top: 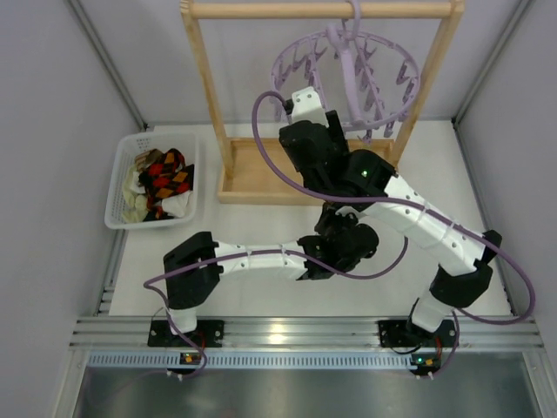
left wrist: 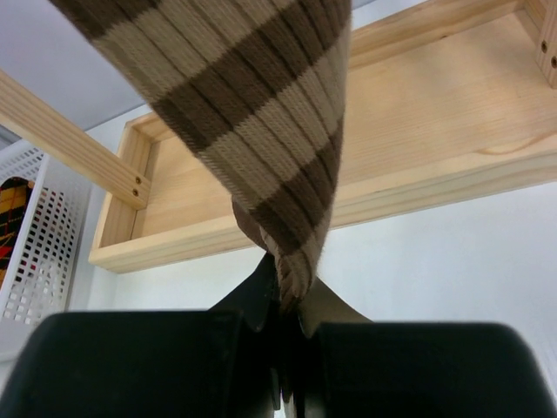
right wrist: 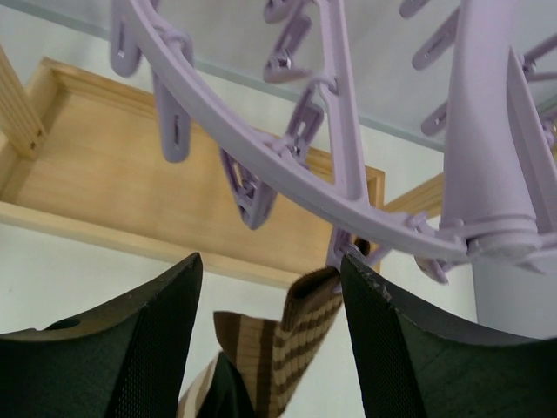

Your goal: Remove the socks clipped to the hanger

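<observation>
My left gripper (left wrist: 287,303) is clenched on the lower end of the brown-and-tan striped sock (left wrist: 235,104). From there the sock's long axis runs steeply upward to the lavender hanger (right wrist: 287,165), where its top end appears pinched in one clip (right wrist: 348,251). My right gripper (right wrist: 270,266) hangs released, fingers spread wide, just below the ring. That clip sits above it, close to its right-hand finger in the wrist view, so the right arm is the nearer one to the clip. I judge the release hinges on pulling down along that axis. Other socks (top: 165,178) lie in the white basket (top: 117,187), well apart.
</observation>
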